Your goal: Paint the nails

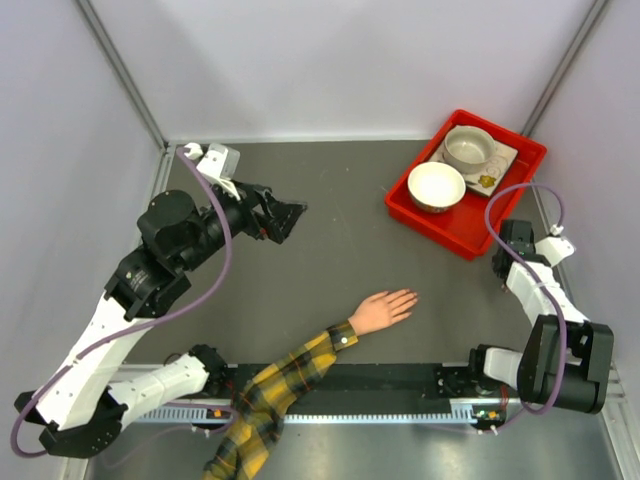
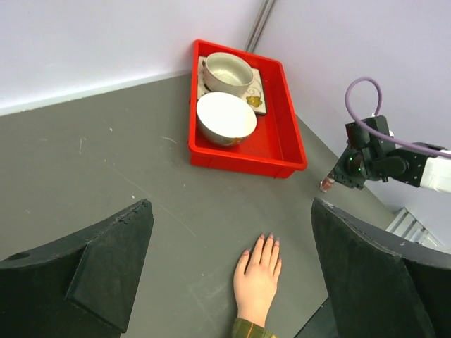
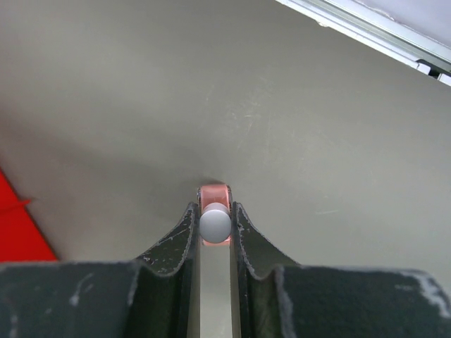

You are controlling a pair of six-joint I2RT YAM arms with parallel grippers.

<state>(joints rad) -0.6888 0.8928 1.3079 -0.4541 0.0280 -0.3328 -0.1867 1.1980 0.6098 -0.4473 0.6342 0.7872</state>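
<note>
**Nails at mid-bench, right fingers clamped on a small piece, left fingers wide apart**

Nearest, at the front edge of the bench between the two arm bases: yellow-and-dark plaid sleeve, slanting up and to the right. Out of its cuff, pale peach mannequin hand, flat and palm down on the grey surface, digits pointing toward the far right. Nails at those fingertips, roughly mid-bench, touched by nothing. Too small in every view to judge colour or coating.

Right of the hand and well apart from it, near the bench's right edge: right fingers pressed together on a small pale round-ended piece. Copper-pink tip poking out just past them, aimed down at bare bench. Cannot tell whether touching the surface or just above it.

Left of the hand and farther back: left fingers spread wide, holding nothing, raised above the bench. Hand framed between them in the left wrist view.

Farthest, in the back right corner: red tray, set askew. Inside, white bowl at the nearer end. Behind it, beige cup on a square pale saucer, with a small gold-coloured item at the saucer's corner, kind unclear.
</note>
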